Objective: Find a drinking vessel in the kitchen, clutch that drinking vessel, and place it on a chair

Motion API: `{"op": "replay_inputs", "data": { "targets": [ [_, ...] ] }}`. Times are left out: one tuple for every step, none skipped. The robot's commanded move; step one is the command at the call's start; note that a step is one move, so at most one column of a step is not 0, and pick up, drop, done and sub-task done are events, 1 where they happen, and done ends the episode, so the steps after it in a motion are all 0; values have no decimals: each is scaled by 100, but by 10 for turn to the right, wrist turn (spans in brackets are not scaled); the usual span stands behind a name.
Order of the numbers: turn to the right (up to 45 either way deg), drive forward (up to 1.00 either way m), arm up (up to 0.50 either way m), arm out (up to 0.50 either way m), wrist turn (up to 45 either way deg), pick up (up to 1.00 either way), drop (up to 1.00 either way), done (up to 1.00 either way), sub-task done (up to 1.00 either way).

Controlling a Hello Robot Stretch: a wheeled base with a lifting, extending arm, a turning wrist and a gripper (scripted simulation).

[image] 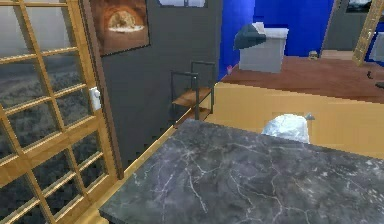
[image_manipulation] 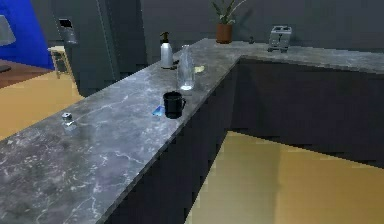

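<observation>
The grey marbled desk (image_manipulation: 100, 150) is the biggest thing. In the arm side view it runs from the bottom left up to a corner, then turns toward the right. It also lies across the lower part of the forward view.

A tall wooden-grid glass door (image: 40, 110) stands at the forward view's left. Beside it is a dark wall (image: 150, 90), and a blue wall (image: 290, 20) lies farther back. Tan floor (image_manipulation: 290, 180) spreads inside the desk's bend.

A red-brown floor area spreads past the desk in the forward view, with a grey box (image: 262, 50) on it. A thin-framed shelf (image: 192, 95) stands against the dark wall, and a picture (image: 120, 22) hangs above it. A white crumpled lump (image: 288, 126) sits just past the desk's far edge.

On the far run of the desk stand a toaster (image_manipulation: 280, 39) and a potted plant (image_manipulation: 225, 22). Near the corner, a clear bottle (image_manipulation: 185, 68) and a white bottle (image_manipulation: 166, 52) stand close together.

The task's thing, a black mug (image_manipulation: 174, 104), stands upright on the desk near the edge that faces the floor. It is close to the clear bottle, and a small blue bit (image_manipulation: 157, 111) lies just beside it. A tiny pale object (image_manipulation: 68, 118) sits well apart on the desk, toward the left.

The state of the fingers cannot be told.
</observation>
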Motion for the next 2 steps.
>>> {"op": "replay_inputs", "data": {
  "targets": [
    [0, 0, 50, 0, 0, 0, 0, 0, 0],
    [0, 0, 38, 0, 0, 0, 0, 0, 0]
  ]
}}
